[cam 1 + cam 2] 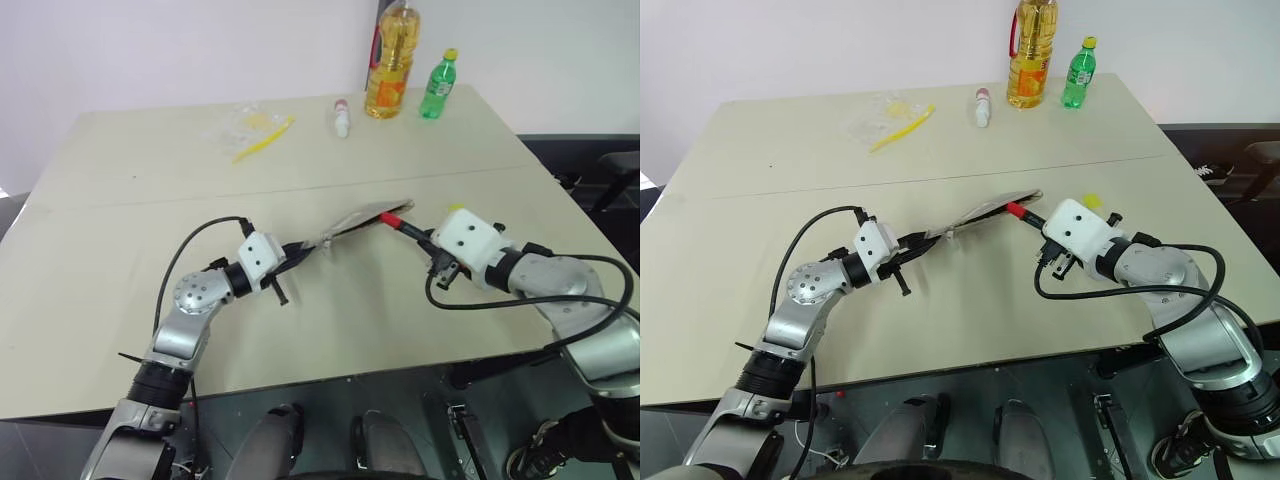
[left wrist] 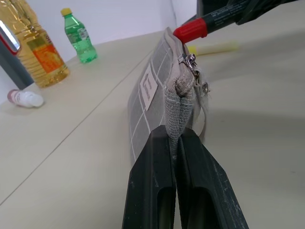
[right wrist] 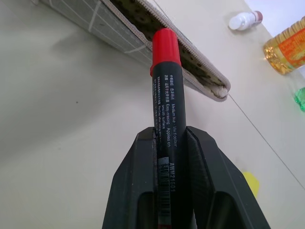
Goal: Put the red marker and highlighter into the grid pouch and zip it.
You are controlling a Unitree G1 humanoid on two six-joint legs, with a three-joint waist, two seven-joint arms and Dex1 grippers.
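Note:
The grid pouch [image 1: 362, 217] is lifted on edge above the mid-table, and its zipper mouth [image 3: 183, 59] gapes open. My left gripper [image 2: 174, 139] is shut on the fabric tab at the pouch's near end, beside the metal pull [image 2: 190, 64]. Over to the right, my right gripper [image 3: 169, 136] is shut on the black barrel of the red marker [image 3: 166, 67]. The marker's red cap [image 1: 391, 219] lies right at the pouch's open mouth. The highlighter [image 1: 1092, 201] rests on the table just behind the right gripper, partly hidden by it.
At the table's far edge stand an oil bottle [image 1: 390, 65] and a green bottle [image 1: 438, 85], with a small white tube [image 1: 341, 121] lying beside them. A clear plastic bag [image 1: 235, 125] and a long yellow stick [image 1: 265, 140] lie at the far left.

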